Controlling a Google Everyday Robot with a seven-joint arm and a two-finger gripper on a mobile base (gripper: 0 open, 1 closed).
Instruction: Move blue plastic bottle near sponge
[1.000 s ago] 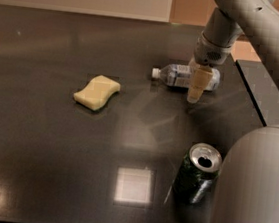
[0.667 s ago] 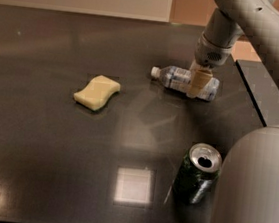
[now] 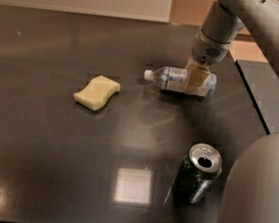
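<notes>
The blue plastic bottle (image 3: 175, 80) lies on its side on the dark table, with its white cap pointing left. My gripper (image 3: 196, 79) has come down from above onto the right half of the bottle. One tan finger (image 3: 196, 80) shows in front of the label, and the gripper is shut on the bottle. The pale yellow sponge (image 3: 97, 92) lies flat on the table to the left of the bottle, apart from it by about a third of the bottle's length.
An open dark green drink can (image 3: 197, 174) stands upright at the front right. My arm's grey body (image 3: 258, 197) fills the lower right corner. The table's right edge (image 3: 254, 99) runs just beyond the bottle.
My gripper has closed on the bottle. The bottle has shifted a little to the left, toward the sponge. The sponge and the can have not moved.
</notes>
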